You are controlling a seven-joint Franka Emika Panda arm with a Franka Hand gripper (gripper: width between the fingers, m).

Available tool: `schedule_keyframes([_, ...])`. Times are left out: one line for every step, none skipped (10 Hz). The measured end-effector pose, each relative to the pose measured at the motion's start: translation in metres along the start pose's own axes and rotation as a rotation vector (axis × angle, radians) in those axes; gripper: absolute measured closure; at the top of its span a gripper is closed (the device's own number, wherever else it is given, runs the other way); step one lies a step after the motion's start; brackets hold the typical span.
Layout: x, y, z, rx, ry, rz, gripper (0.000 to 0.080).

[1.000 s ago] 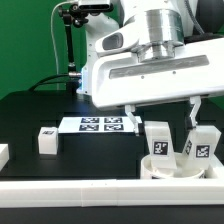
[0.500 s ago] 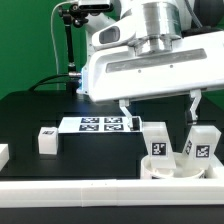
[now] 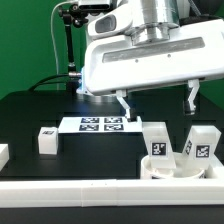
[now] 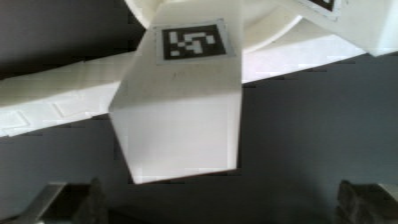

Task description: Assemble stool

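White plastic stool: the round rimmed seat disc (image 3: 176, 170) lies on the black table (image 3: 30, 110) at the exterior view's right, just behind the long white border rail (image 3: 90, 192).
Legs on the seat: two short blocky white legs with black-and-white square tags lean outward on the disc, one leg (image 3: 157, 140) and the other leg (image 3: 201, 143), a little apart.
Loose leg: a third blocky white leg (image 3: 46, 139) lies alone on the table toward the exterior view's left, well apart from the seat and near the marker board (image 3: 100, 124).
Pincer: the two-finger gripper (image 3: 157, 98) hangs above the seat with its jaws spread wide. It is released and nothing is between them.
Wrist view: one tagged leg fills the middle, and the dark fingers (image 4: 68, 200) are at both sides and apart from it.
Materials and shapes: smooth matte hard plastic, with flat faces and straight edges on the legs and a curved rim on the disc. The tags are flat prints.
Handling, as a judgement: the parts seem light and stiff, not fragile. The smooth faces may slip a little, and a light leg may tip from a side push.
Where to hold, as a judgement: two opposite flat faces of a leg, about the middle of its height, with the jaws square to them.
Progress, as a judgement: two legs are on the seat, and the loose leg is not yet mounted.
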State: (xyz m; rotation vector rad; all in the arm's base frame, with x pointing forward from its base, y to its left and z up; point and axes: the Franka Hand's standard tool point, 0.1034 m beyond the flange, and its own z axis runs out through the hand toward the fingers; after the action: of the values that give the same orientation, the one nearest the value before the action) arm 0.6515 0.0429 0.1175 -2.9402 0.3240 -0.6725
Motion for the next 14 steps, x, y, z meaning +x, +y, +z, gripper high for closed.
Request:
schedule_keyframes([-0.001, 0.000, 0.001, 0.002, -0.022, 0.001, 0.0151])
schedule_keyframes([-0.001, 0.000, 0.001, 0.001, -0.021, -0.003, 0.0151])
schedule_keyframes([-0.002, 0.004, 0.001, -0.001, -0.031, -0.012, 0.0151])
schedule_keyframes([-0.012, 0.005, 0.003, 0.008, -0.157, -0.002, 0.0151])
schedule_keyframes([-0.009, 0.006, 0.003, 0.014, -0.212, 0.005, 0.0151])
schedule_keyframes([-0.013, 0.008, 0.001, 0.022, -0.310, 0.013, 0.0151])
schedule_keyframes([-0.012, 0.008, 0.000, 0.030, -0.387, 0.021, 0.0151])
schedule_keyframes([-0.013, 0.006, 0.000, 0.038, -0.446, 0.024, 0.0151])
schedule_keyframes([-0.012, 0.006, 0.000, 0.040, -0.464, 0.025, 0.0151])
schedule_keyframes([-0.010, 0.006, 0.001, 0.040, -0.454, 0.022, 0.0151])
schedule_keyframes([-0.010, 0.005, 0.002, 0.041, -0.448, -0.014, 0.0151])
schedule_keyframes([-0.006, 0.003, 0.003, 0.033, -0.414, -0.137, 0.0151])
schedule_keyframes([-0.006, 0.003, 0.005, 0.050, -0.397, -0.283, 0.0151])
schedule_keyframes([-0.006, 0.004, 0.006, 0.066, -0.397, -0.417, 0.0151])
